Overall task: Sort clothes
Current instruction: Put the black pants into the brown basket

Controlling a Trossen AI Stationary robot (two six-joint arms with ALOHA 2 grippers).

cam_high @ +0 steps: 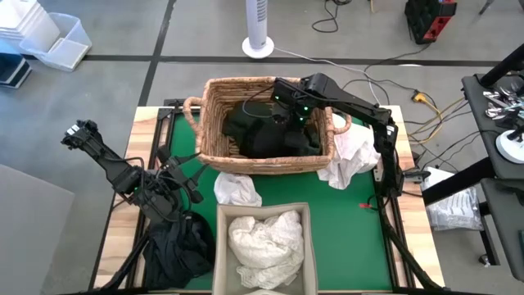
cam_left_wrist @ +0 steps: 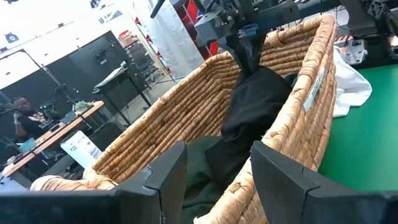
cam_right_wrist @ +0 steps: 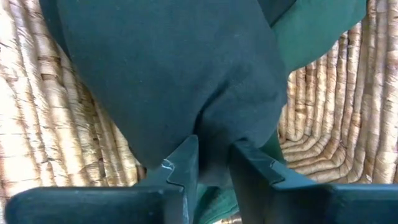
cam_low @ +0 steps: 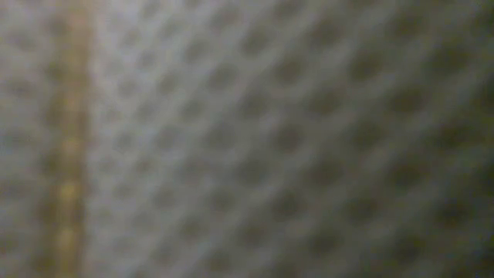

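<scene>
A woven basket (cam_high: 211, 154) at the table's far middle holds dark clothes (cam_high: 274, 139). My right gripper (cam_high: 288, 108) stands over the basket, shut on a black garment (cam_left_wrist: 252, 112) that hangs from it; a dark green garment (cam_right_wrist: 323, 28) lies behind. At the table's left, my left gripper (cam_left_wrist: 214, 174) is open with nothing between its fingers, pointing toward the basket. White clothes fill a box (cam_high: 264, 239) at the near middle. A black garment (cam_high: 176, 250) lies heaped on the table at the near left. My right gripper pinches a bunched fold of the black garment (cam_right_wrist: 214, 134) between its two fingers, which stand a little apart. The fingers come from above, slanting steeply down. The garment hangs slack below them, its lower end (cam_left_wrist: 217, 158) on the clothes inside the basket.
Loose white clothes lie on the green mat beside the basket's right end (cam_high: 352, 156) and in front of it (cam_high: 237, 190). The low view is filled by blurred mesh right at the lens. A fan base (cam_high: 257, 45) and cables lie on the floor beyond.
</scene>
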